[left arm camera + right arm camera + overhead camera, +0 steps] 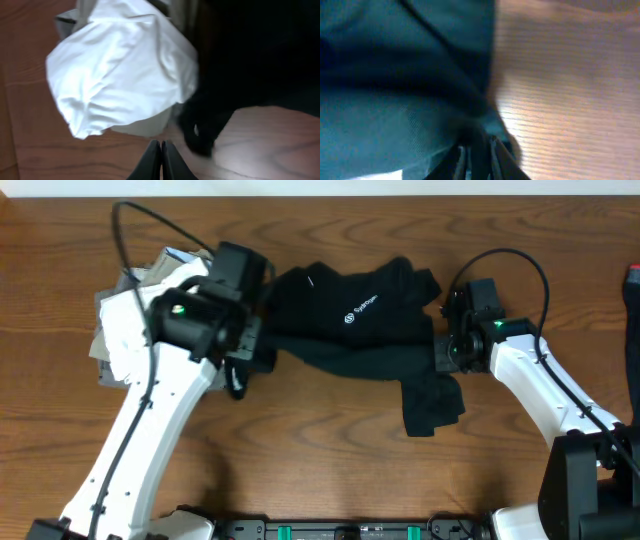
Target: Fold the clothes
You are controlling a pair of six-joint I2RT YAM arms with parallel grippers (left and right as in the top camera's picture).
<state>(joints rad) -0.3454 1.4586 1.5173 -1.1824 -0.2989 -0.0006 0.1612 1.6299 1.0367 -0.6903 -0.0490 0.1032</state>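
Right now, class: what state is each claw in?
Left claw: closed, holding nothing.
Right claw: at the black T-shirt, grip cannot be told.

black T-shirt (pixel 350 340): plain black; 1 small white logo print (pixel 362 307) on it; looks dark teal-grey in the right wrist view
white garment (pixel 120 70): plain white, no pattern, pale grey shading in the creases
grey garment (pixel 105 345): light grey, plain
table (pixel 330 470): warm reddish-brown wood with darker grain streaks
left arm (pixel 140 430): white links, black joint housings, 1 green light
right arm (pixel 540 385): white links, black wrist parts, 1 green light
left gripper (pixel 160 150): black fingers
cables (pixel 125 230): black
object at the right edge (pixel 634 278): red
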